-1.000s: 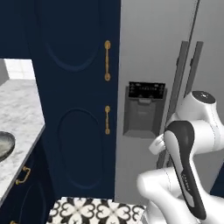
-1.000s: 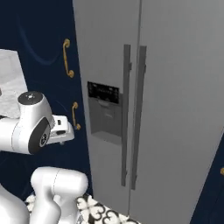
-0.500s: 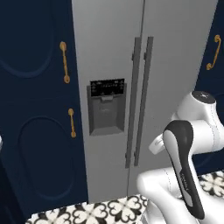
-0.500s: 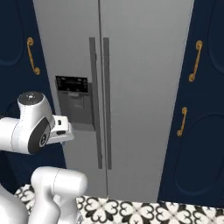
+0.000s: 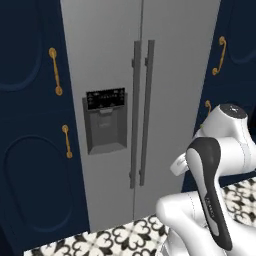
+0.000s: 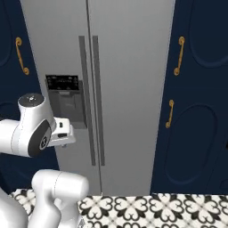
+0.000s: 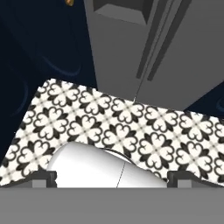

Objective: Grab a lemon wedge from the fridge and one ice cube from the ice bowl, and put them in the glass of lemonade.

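The fridge (image 5: pixel 172 75) stands straight ahead, silver-grey, with both doors shut. Its two long dark handles (image 5: pixel 141 110) meet at the middle, and the black dispenser recess (image 5: pixel 105 122) sits in the left door. The right base view shows the fridge (image 6: pixel 129 67) too, and the hand view shows the lower fridge (image 7: pixel 118 48). My gripper (image 7: pixel 113 177) is open and empty, pointing down at the floor in front of the doors, well short of them. The arm is folded close to the base. The lemon wedge is hidden. The ice bowl and the glass of lemonade are out of view.
Navy cabinets with brass handles flank the fridge on the left (image 5: pixel 30 125) and on the right (image 6: pixel 196 89). Black-and-white patterned floor tiles (image 7: pixel 144 127) run along the foot of the fridge.
The whole picture has shifted: the base has turned to the right, and the fridge has come from the side to the centre. The counter has left the view. The arm's pose is unchanged and the gripper is still open.
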Motion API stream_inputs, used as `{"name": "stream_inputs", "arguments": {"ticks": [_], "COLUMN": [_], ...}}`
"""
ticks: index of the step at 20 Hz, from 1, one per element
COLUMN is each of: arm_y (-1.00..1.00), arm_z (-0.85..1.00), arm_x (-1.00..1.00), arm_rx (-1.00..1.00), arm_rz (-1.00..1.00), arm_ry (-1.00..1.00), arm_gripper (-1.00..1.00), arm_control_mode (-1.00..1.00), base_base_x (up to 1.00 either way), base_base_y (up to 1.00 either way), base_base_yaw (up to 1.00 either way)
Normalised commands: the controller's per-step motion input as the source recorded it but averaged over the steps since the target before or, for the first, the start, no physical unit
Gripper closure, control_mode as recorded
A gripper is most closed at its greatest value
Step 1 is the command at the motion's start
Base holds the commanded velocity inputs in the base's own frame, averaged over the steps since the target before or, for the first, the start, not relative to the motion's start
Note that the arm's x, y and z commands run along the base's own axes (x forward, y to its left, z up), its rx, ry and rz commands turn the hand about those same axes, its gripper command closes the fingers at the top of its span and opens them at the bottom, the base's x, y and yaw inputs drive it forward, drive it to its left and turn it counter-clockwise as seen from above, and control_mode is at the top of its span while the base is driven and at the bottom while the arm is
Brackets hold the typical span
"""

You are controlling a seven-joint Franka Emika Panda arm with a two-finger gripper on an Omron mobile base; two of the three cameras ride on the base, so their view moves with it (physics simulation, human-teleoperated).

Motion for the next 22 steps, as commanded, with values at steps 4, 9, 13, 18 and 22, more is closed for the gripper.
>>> {"name": "stream_inputs", "arguments": {"ticks": [4,9,13,18,22], "arm_y": [0.0,0.0,0.0,0.0,0.0], "arm_z": [0.0,0.0,0.0,0.0,0.0], "arm_x": [0.0,0.0,0.0,0.0,0.0], "arm_rx": [0.0,0.0,0.0,0.0,0.0], "arm_rz": [0.0,0.0,0.0,0.0,0.0], "arm_ry": [0.0,0.0,0.0,0.0,0.0], "arm_gripper": [-1.0,-1.0,-1.0,-1.0,-1.0], "arm_control_mode": [1.0,1.0,1.0,1.0,1.0], "base_base_x": [-0.02,0.0,-0.01,0.0,0.06], "base_base_y": [-0.26,-0.38,-0.7,-0.26,0.19], "base_base_yaw": [0.2,0.28,0.08,0.01,-0.03]}}
